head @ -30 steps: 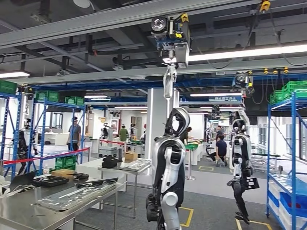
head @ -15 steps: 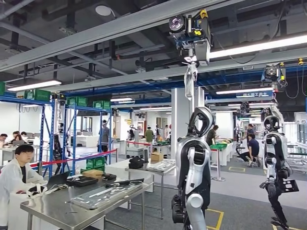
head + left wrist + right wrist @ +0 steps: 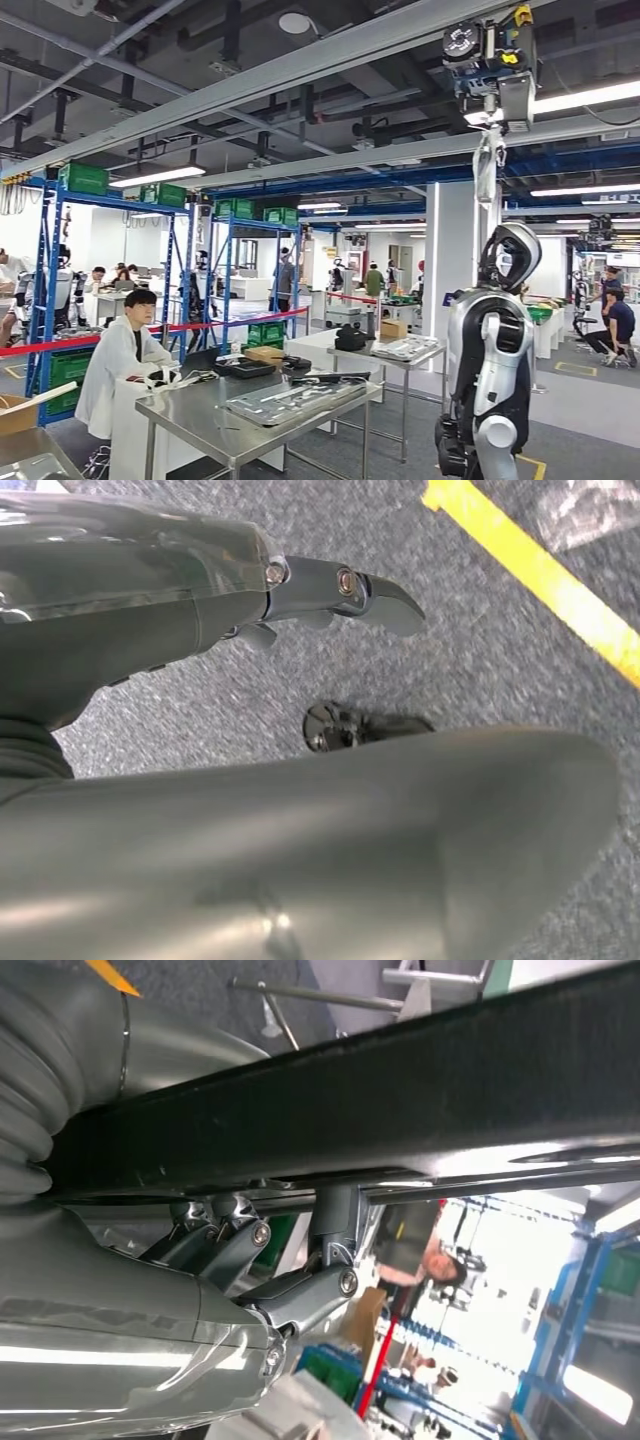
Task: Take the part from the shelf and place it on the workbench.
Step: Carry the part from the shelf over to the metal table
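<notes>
Head view: a steel workbench (image 3: pixel 219 425) stands ahead-left, a grey tray (image 3: pixel 294 400) near its far edge; a second robot (image 3: pixel 490 360) stands to the right.

Right wrist view: the right hand (image 3: pixel 249 1260) grips a long dark part (image 3: pixel 392 1110) from beneath.

Left wrist view: the left hand (image 3: pixel 332 590) holds nothing, fingers extended above grey carpet (image 3: pixel 490 660) with a yellow line (image 3: pixel 543 575).

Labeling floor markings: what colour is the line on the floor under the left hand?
Yellow: the line crosses grey carpet, clearest in the left wrist view.
</notes>
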Robot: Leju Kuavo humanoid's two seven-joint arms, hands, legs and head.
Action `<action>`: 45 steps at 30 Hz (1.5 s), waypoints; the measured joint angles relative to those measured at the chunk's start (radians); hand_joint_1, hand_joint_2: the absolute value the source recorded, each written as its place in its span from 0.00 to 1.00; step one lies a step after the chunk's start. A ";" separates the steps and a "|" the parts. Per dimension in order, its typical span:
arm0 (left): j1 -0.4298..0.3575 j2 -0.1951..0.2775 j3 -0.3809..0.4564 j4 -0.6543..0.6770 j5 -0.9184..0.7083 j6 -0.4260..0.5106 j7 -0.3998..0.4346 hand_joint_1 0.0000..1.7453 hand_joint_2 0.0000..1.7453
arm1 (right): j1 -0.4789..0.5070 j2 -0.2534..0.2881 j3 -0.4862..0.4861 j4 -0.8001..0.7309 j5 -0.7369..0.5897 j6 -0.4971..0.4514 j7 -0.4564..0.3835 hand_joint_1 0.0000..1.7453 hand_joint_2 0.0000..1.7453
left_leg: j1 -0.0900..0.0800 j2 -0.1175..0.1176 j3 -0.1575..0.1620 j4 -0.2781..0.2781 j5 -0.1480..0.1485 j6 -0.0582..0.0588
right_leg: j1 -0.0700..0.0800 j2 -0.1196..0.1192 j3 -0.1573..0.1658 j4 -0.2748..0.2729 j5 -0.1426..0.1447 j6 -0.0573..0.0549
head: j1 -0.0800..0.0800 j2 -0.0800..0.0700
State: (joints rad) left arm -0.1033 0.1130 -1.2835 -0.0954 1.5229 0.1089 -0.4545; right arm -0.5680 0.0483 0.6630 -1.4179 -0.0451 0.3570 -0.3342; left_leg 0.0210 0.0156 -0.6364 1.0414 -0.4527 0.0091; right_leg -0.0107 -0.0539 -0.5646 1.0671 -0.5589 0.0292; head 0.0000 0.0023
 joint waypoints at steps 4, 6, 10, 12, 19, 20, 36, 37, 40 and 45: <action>-0.001 0.002 0.007 0.000 0.000 -0.001 0.008 0.00 1.00 | 0.014 -0.001 0.001 0.002 -0.003 0.000 0.000 1.00 1.00 | -0.012 -0.041 0.000 0.000 0.001 0.013 | 0.004 0.046 -0.110 0.227 -0.090 -0.012 | 0.000 0.000; 0.001 0.003 0.012 0.000 0.000 -0.003 0.017 0.00 1.00 | 0.020 -0.001 0.002 0.004 -0.006 0.001 0.000 1.00 1.00 | -0.019 -0.066 0.003 0.000 0.001 0.015 | 0.013 0.056 -0.098 0.184 -0.039 -0.029 | 0.000 0.000; 0.000 0.000 0.020 0.000 0.000 -0.005 0.025 0.00 1.00 | 0.018 0.000 0.002 0.004 -0.010 0.002 0.000 1.00 1.00 | -0.018 -0.108 0.005 -0.002 0.003 0.013 | 0.030 0.120 -0.015 -0.020 0.073 -0.066 | 0.000 0.000; 0.004 -0.001 0.023 0.000 0.000 -0.006 0.027 0.00 1.00 | 0.017 0.002 0.004 0.004 -0.011 0.002 0.000 1.00 1.00 | -0.013 -0.126 0.001 -0.006 0.009 0.005 | 0.032 0.113 -0.007 -0.039 0.075 -0.067 | 0.000 0.000; 0.005 0.002 0.025 0.000 0.000 -0.007 0.026 0.00 1.00 | 0.028 0.011 0.008 0.004 -0.018 0.003 0.000 1.00 1.00 | -0.002 -0.033 -0.113 0.228 -0.108 -0.032 | 0.021 0.032 0.020 -0.094 0.082 -0.060 | 0.001 0.000; 0.006 0.002 0.025 0.000 0.000 -0.007 0.026 0.00 1.00 | 0.032 0.010 0.010 0.004 -0.018 0.004 0.000 1.00 1.00 | 0.004 -0.028 -0.114 0.233 -0.101 -0.039 | 0.019 0.021 0.020 -0.092 0.080 -0.057 | 0.001 0.000; 0.009 0.005 0.025 0.000 0.000 -0.013 0.022 0.00 1.00 | 0.049 0.004 0.023 -0.010 -0.043 0.005 0.006 1.00 1.00 | -0.011 -0.064 0.004 0.002 -0.001 0.010 | 0.008 0.051 -0.111 0.224 -0.067 -0.021 | 0.000 0.000; 0.010 0.005 0.025 0.000 0.000 -0.013 0.022 0.00 1.00 | 0.050 0.003 0.023 -0.011 -0.044 0.005 0.006 1.00 1.00 | -0.013 -0.076 0.006 0.002 0.000 0.010 | 0.013 0.059 -0.090 0.171 -0.030 -0.029 | 0.000 0.000; 0.007 0.002 0.025 0.000 0.000 -0.015 0.022 0.00 1.00 | 0.047 0.003 0.024 -0.013 -0.047 0.005 0.007 1.00 1.00 | -0.008 -0.110 0.004 0.002 0.002 0.008 | 0.025 0.127 -0.017 -0.008 0.062 -0.052 | 0.000 0.000; 0.016 -0.001 0.025 0.000 0.000 -0.018 0.022 0.00 1.00 | 0.044 0.005 0.025 -0.017 -0.049 0.005 0.007 1.00 1.00 | -0.004 -0.105 -0.017 0.012 -0.003 -0.013 | 0.023 0.100 0.010 -0.075 0.077 -0.057 | 0.001 0.000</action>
State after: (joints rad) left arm -0.0875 0.1117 -1.2589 -0.0954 1.5229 0.0912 -0.4329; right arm -0.5239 0.0537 0.6882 -1.4350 -0.0943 0.3624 -0.3274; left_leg 0.0170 -0.0898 -0.6534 1.0533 -0.4553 -0.0041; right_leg 0.0120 0.0458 -0.5548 0.9920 -0.4821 -0.0275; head 0.0006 0.0023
